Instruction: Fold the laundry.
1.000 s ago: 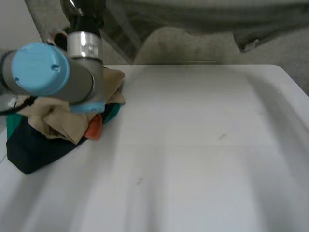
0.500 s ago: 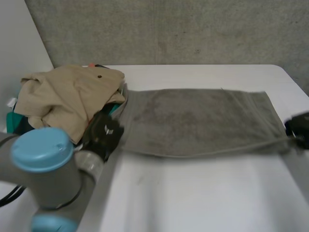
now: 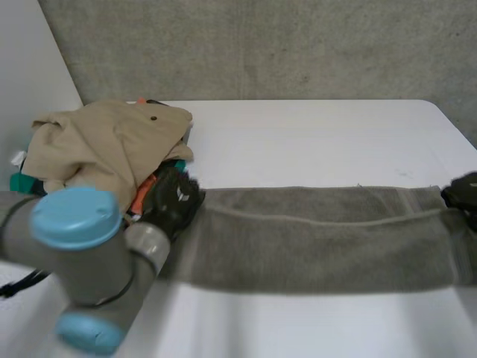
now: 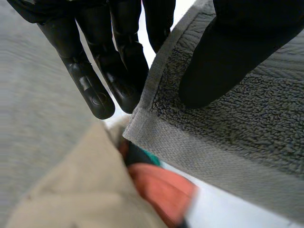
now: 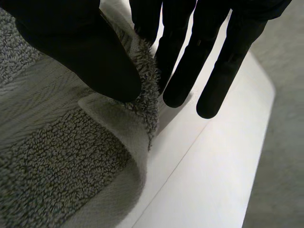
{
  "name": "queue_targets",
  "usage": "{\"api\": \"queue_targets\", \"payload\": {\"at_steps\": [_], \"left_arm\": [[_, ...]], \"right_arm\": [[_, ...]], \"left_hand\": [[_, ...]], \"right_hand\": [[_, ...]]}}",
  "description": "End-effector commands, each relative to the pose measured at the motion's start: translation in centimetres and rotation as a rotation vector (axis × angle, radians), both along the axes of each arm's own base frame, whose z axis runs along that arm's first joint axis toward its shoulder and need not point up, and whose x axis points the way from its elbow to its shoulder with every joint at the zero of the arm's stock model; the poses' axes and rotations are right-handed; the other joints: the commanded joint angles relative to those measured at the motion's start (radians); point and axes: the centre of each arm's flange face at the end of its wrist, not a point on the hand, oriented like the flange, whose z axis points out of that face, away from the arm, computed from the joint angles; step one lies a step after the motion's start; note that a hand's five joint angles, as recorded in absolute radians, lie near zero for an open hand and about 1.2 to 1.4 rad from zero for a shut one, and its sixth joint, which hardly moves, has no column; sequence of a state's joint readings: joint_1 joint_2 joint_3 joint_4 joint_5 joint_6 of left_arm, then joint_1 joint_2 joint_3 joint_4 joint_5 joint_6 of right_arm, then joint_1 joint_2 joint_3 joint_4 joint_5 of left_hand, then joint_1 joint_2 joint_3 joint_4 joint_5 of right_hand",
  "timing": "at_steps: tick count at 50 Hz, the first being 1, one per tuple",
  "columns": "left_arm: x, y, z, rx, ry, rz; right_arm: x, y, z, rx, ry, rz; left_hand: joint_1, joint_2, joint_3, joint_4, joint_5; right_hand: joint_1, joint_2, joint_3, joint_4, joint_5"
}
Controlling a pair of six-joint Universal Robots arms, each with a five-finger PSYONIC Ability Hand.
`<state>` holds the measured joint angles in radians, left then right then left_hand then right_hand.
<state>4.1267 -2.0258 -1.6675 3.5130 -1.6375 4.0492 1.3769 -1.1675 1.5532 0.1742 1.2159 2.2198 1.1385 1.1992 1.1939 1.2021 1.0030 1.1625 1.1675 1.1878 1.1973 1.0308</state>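
While robot hands (image 3: 173, 203) (image 3: 463, 192) pinch towel (image 3: 320, 239), clothes pile (image 3: 104, 142) beside.

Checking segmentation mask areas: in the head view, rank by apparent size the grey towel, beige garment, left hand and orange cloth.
1. grey towel, stretched across the table
2. beige garment
3. left hand
4. orange cloth, a sliver, mostly covered

The hand partly covers the orange cloth, so that ranking is only of what shows.

White table (image 3: 313, 134) carries a grey towel (image 3: 320, 239) and clothes pile (image 3: 104, 142)
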Motion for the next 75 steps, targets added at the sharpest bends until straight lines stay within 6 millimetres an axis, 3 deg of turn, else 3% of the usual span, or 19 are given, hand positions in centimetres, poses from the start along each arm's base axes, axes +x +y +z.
{"api": "queue_targets", "payload": {"at_steps": [1, 8, 14, 15, 16, 21, 25, 26, 29, 34, 40, 55, 60, 61, 62, 65, 69, 72, 75], "left_arm": [[-2.7, -5.2, -1.1, -0.085, 0.046, 0.032], [-4.5, -8.5, -1.7, -0.139, 0.075, 0.047], [-5.4, -9.6, -1.9, -0.164, 0.094, 0.044], [-5.6, -9.5, -1.9, -0.166, 0.096, 0.041], [-5.7, -9.4, -1.9, -0.169, 0.098, 0.038], [-6.3, -8.4, -1.6, -0.158, 0.108, 0.025], [-6.6, -7.1, -0.6, -0.161, 0.114, 0.004], [-6.4, -6.6, 0.2, -0.168, 0.121, 0.001], [-6.0, -5.9, 1.0, -0.167, 0.123, -0.002], [-4.9, -4.2, 1.4, -0.143, 0.109, -0.006], [-4.1, -2.5, 0.5, -0.074, 0.132, -0.015], [-4.0, -2.0, -0.1, -0.025, 0.176, -0.011], [-4.0, -2.0, -0.1, -0.024, 0.175, -0.011], [-4.0, -2.0, -0.1, -0.025, 0.176, -0.011], [-3.9, -2.0, -0.1, -0.026, 0.176, -0.009], [-3.9, -2.1, 0.1, -0.030, 0.178, -0.006], [-3.6, -1.8, 0.9, -0.039, 0.187, -0.005], [-3.4, -1.4, 1.4, -0.045, 0.192, -0.007], [-3.2, -1.2, 2.0, -0.051, 0.202, -0.008]], "right_arm": [[1.4, -3.7, -1.6, -0.169, 0.013, -0.006], [2.5, -6.9, -2.7, -0.290, 0.038, -0.004], [3.4, -8.2, -3.7, -0.308, 0.039, -0.010], [3.6, -8.4, -3.7, -0.311, 0.028, -0.017], [3.6, -8.5, -3.8, -0.309, 0.022, -0.024], [3.6, -8.1, -2.3, -0.318, -0.051, -0.065], [3.5, -7.1, 0.6, -0.336, -0.118, -0.087], [3.2, -6.3, 1.7, -0.322, -0.132, -0.093], [1.4, -4.8, 2.5, -0.233, -0.151, -0.123], [-0.5, -2.3, 1.5, -0.035, -0.211, -0.123], [-3.7, -0.1, -1.1, 0.121, -0.297, -0.175], [-4.8, -0.6, -4.4, 0.006, -0.288, -0.160], [-4.8, -0.7, -5.1, 0.010, -0.286, -0.159], [-5.0, -0.8, -5.1, 0.006, -0.277, -0.166], [-5.1, -0.9, -5.1, -0.001, -0.271, -0.168], [-6.2, -1.3, -5.2, -0.046, -0.245, -0.193], [-8.8, -1.8, -4.4, -0.122, -0.175, -0.280], [-10.3, -2.3, -2.6, -0.189, -0.067, -0.325], [-10.7, -2.5, -1.6, -0.224, 0.006, -0.323]], "left_hand": [[0.258, 0.197, 0.202, 0.194, 0.219], [0.258, 0.197, 0.202, 0.194, 0.219], [0.244, 0.183, 0.188, 0.180, 0.205], [-0.509, -0.570, -0.565, -0.573, -0.548], [-0.915, -0.976, -0.970, -0.979, -0.954], [-0.964, -1.025, -1.019, -1.028, -1.003], [-0.964, -1.025, -1.019, -1.028, -1.003], [-0.964, -1.025, -1.019, -1.028, -1.003], [-0.964, -1.025, -1.019, -1.028, -1.003], [-0.964, -1.025, -1.019, -1.028, -1.003], [-0.964, -1.025, -1.019, -1.028, -1.003], [-0.964, -1.025, -1.019, -1.028, -1.003], [-0.964, -1.025, -1.019, -1.028, -1.003], [-0.964, -1.025, -1.019, -1.028, -1.003], [-0.964, -1.025, -1.019, -1.028, -1.003], [-0.964, -1.025, -1.019, -1.028, -1.003], [-0.964, -1.025, -1.019, -1.028, -1.003], [-0.964, -1.025, -1.019, -1.028, -1.003], [-0.964, -1.025, -1.019, -1.028, -1.003]], "right_hand": [[0.234, 0.229, 0.209, 0.199, 0.191], [0.234, 0.229, 0.209, 0.199, 0.191], [0.214, 0.209, 0.189, 0.180, 0.172], [-0.896, -0.901, -0.921, -0.931, -0.939], [-0.988, -0.993, -1.013, -1.023, -1.031], [-0.988, -0.993, -1.013, -1.023, -1.031], [-0.988, -0.993, -1.013, -1.023, -1.031], [-0.988, -0.993, -1.013, -1.023, -1.031], [-0.988, -0.993, -1.013, -1.023, -1.031], [-0.984, -0.989, -1.009, -1.019, -1.027], [-0.720, -0.725, -0.745, -0.754, -0.762], [-0.570, -0.575, -0.595, -0.605, -0.612], [-0.370, -0.375, -0.396, -0.405, -0.413], [0.115, 0.110, 0.090, 0.081, 0.073], [0.233, 0.228, 0.207, 0.198, 0.190], [0.234, 0.229, 0.209, 0.199, 0.191], [0.234, 0.229, 0.209, 0.199, 0.191], [0.234, 0.229, 0.209, 0.199, 0.191], [0.234, 0.229, 0.209, 0.199, 0.191]]}}
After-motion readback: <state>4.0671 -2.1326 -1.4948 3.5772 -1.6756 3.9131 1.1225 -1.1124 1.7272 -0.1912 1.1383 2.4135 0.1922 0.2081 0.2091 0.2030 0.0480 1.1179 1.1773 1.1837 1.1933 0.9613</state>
